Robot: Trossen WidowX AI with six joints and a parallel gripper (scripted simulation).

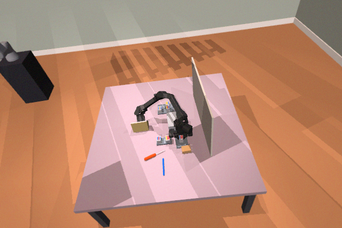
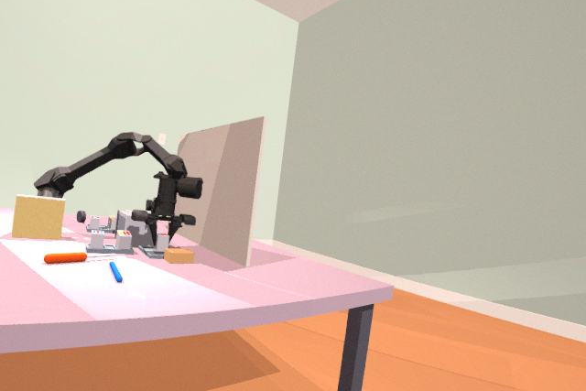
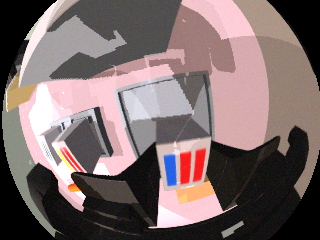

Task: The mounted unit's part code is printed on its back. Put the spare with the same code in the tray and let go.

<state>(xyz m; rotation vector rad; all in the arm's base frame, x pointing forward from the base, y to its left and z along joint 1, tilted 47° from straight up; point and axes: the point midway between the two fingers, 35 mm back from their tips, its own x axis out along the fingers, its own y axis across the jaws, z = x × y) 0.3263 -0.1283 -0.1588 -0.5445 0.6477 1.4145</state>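
My gripper (image 1: 180,138) (image 2: 162,242) (image 3: 176,143) points down and is shut on a light grey spare (image 2: 161,239) (image 3: 184,165), whose top shows one blue and two red bars. The spare is upright, low at the grey tray (image 1: 181,145) (image 2: 149,253) (image 3: 211,107); I cannot tell whether it touches the tray's floor. A grey housing (image 1: 170,120) (image 2: 135,230) (image 3: 125,35) stands behind; no code on its back is readable. Two other spares (image 1: 158,139) (image 2: 124,240) (image 3: 82,147) stand in a holder beside the tray.
More spares (image 1: 160,108) (image 2: 94,222) stand in a back holder. A tall panel (image 1: 204,112) (image 2: 227,192) rises right of the arm. An orange block (image 1: 186,149) (image 2: 179,255) (image 3: 195,193) sits against the tray's front side. A screwdriver (image 1: 149,156) (image 2: 65,257) and blue pen (image 1: 163,166) (image 2: 115,271) lie nearer the front.
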